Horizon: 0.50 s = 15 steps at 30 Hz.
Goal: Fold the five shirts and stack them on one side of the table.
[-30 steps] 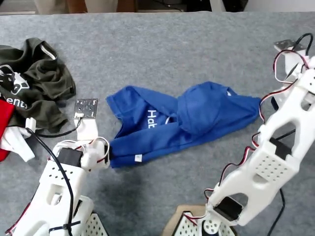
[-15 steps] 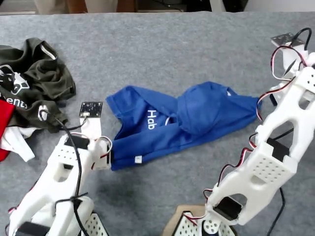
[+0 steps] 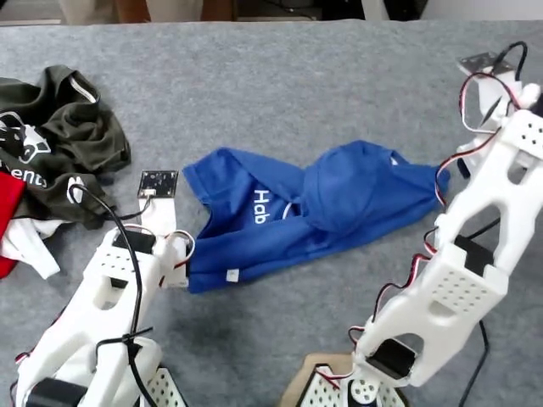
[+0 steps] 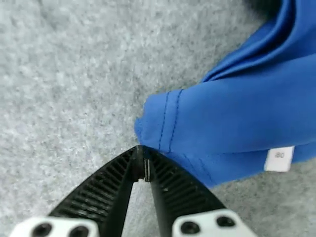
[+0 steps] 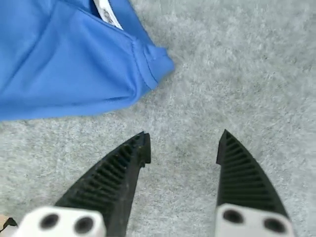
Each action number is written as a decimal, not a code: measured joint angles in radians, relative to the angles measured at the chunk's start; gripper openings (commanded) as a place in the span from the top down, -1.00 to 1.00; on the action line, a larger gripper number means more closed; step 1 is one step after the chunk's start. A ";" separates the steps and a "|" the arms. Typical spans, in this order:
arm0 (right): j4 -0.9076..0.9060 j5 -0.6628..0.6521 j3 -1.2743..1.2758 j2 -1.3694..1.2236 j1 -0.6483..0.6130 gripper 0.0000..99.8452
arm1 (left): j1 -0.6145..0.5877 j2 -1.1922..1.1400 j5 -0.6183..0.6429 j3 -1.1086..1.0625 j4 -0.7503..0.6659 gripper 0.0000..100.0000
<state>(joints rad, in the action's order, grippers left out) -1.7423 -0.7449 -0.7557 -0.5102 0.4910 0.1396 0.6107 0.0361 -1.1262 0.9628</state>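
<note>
Bare grey table (image 3: 280,76) lies open beyond and in front of the blue shirt (image 3: 339,199), which sprawls crumpled across the middle, while a heap topped by a dark shirt (image 3: 59,136) crowds the left edge. At the blue shirt's near-left corner the left gripper (image 4: 143,160) is clenched with its tips against the hem, though cloth between them cannot be made out. The right gripper (image 5: 182,143) hangs with fingers spread over bare felt just beside the shirt's right end. Since a second ago the left arm has lowered slightly at that corner, the right wrist has drifted farther back, and the shirt has barely shifted.
</note>
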 measured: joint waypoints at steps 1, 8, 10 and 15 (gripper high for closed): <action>-0.005 0.008 -0.020 0.003 -0.011 0.53 | 0.000 0.006 0.000 0.017 0.012 0.96; -0.015 0.038 -0.100 0.078 -0.144 0.32 | 0.000 0.025 0.000 0.164 0.146 0.96; -0.015 0.054 -0.103 0.078 -0.207 0.32 | 0.000 0.025 0.000 0.175 0.158 0.96; -0.015 0.092 -0.103 0.020 -0.374 0.32 | 0.000 0.025 0.000 0.176 0.161 0.96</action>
<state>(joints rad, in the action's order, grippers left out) -1.7576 -0.6529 -0.8585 -0.4902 0.1166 0.1396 0.6352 0.0361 -0.9498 1.1239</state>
